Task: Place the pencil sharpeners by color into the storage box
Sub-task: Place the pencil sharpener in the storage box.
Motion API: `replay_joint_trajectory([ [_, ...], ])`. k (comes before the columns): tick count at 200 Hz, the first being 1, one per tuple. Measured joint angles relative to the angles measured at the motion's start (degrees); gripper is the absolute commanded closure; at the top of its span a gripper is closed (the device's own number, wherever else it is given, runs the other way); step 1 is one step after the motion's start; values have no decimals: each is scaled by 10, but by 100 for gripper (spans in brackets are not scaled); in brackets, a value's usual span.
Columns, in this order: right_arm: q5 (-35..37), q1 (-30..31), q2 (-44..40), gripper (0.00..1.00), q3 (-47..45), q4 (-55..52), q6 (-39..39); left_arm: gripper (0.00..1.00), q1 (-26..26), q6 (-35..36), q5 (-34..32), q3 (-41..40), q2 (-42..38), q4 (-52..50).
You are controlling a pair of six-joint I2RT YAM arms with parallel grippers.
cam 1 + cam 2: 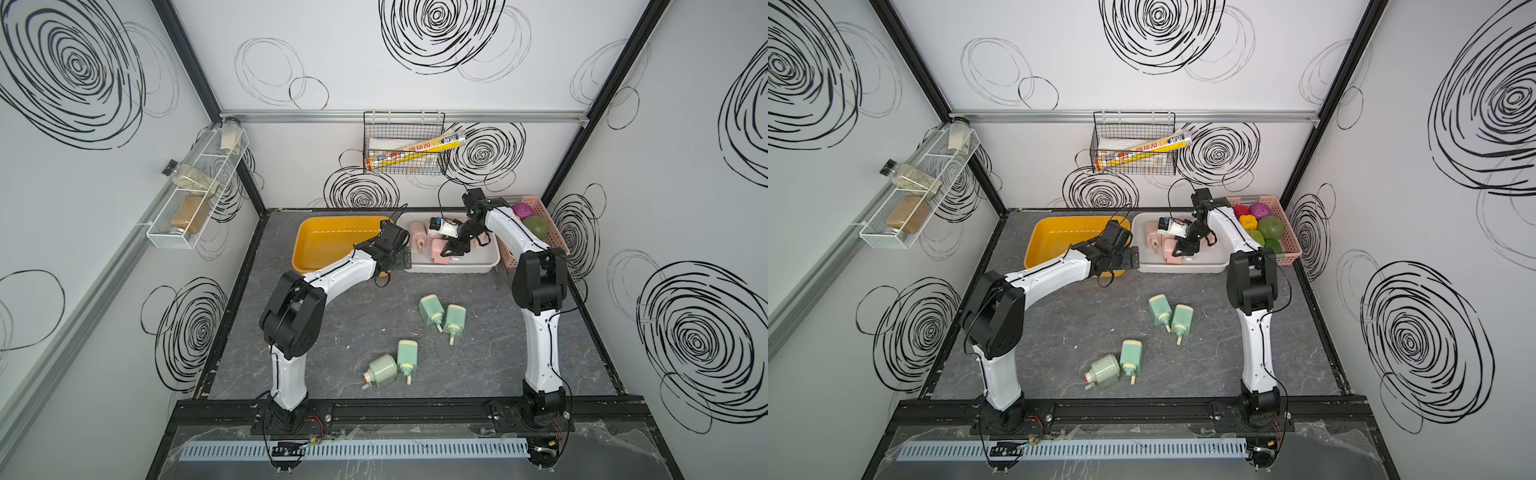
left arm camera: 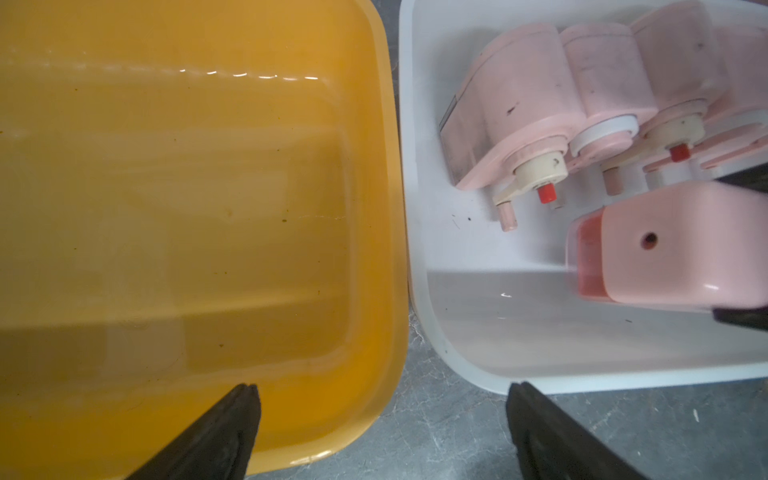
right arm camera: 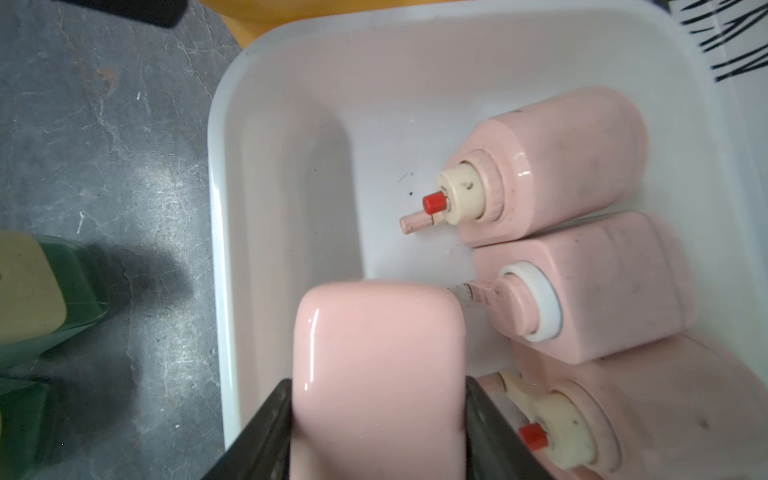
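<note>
Pencil sharpeners, pink lot: one pink sharpener [image 3: 378, 332] is sitting clamped in the right gripper [image 3: 382, 382]. Its jaws are standing roughly half apart and pressing the piece's two flat sides. The piece is hanging inside the white bin [image 1: 453, 271] at 12 o'clock on the table [image 1: 332, 324]; whether it is touching the bin floor cannot be told. At least three more pink sharpeners [image 3: 552, 162] are lying side by side in that bin, their crank stubs pointing at the free floor.

Green lot: four green sharpeners [image 1: 431, 309] are lying loose in two pairs, from the table's centre toward 6 o'clock.

Yellow bin [image 1: 324, 245], at 11 o'clock: holding nothing visible.

Left gripper [image 2: 382, 388]: jaws are standing wide apart and gripping nothing. It is hovering over the seam between the two bins.

Handling note (judgement): the step in hand is looking like the set-down of the held pink piece.
- Lowering it onto the bare floor on the bin's 6 o'clock side is keeping it off the neighbours' stubs.
- Releasing only once the base is resting is sparing it a tumble.
- Lifting straight up afterwards is avoiding a snag on the rim.
- The other arm is best kept outside the bin meanwhile.
</note>
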Motion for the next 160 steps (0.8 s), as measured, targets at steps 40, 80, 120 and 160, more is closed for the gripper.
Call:
replay_joint_trajectory([
  [40, 7, 4, 12, 99, 14, -24, -21, 1, 5, 0, -1, 1, 8, -14],
  [80, 11, 3, 27, 92, 20, -32, -44, 1, 5, 0, -2, 1, 8, -14],
  [120, 18, 4, 37, 69, 20, -28, -56, 1, 5, 0, -3, 1, 9, -18],
  [160, 23, 6, 37, 60, 20, -26, -61, 1, 5, 0, -3, 1, 9, -19],
])
